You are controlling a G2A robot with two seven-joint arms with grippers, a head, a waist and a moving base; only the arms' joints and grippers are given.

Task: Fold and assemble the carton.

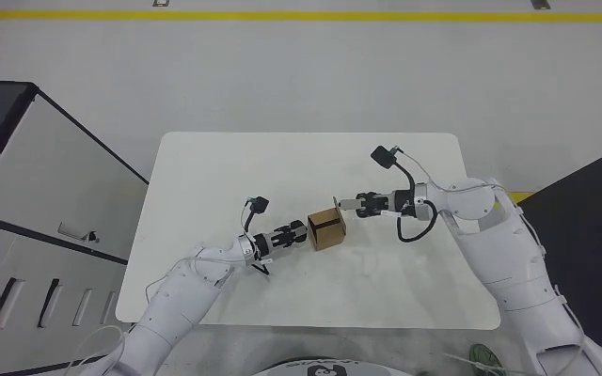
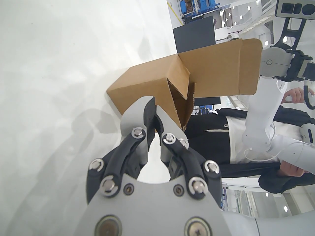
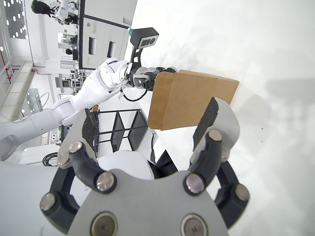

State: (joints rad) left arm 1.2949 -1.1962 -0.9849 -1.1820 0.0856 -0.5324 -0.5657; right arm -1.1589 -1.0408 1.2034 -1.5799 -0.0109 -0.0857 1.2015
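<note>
On the white table (image 1: 395, 282) the carton (image 1: 326, 228) sits near the middle, lined up between the left gripper (image 1: 304, 232), pinched closed on one wall, and the right gripper (image 1: 346, 203), spread wide and empty. Its unfolded end flap (image 2: 248, 67) stands just beside the right gripper, which looks best placed to fold it

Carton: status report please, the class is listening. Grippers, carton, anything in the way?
Left gripper shut on carton edge. Right gripper open at its opposite end. Carton on table, flaps not closed. Nothing else near it.
</note>
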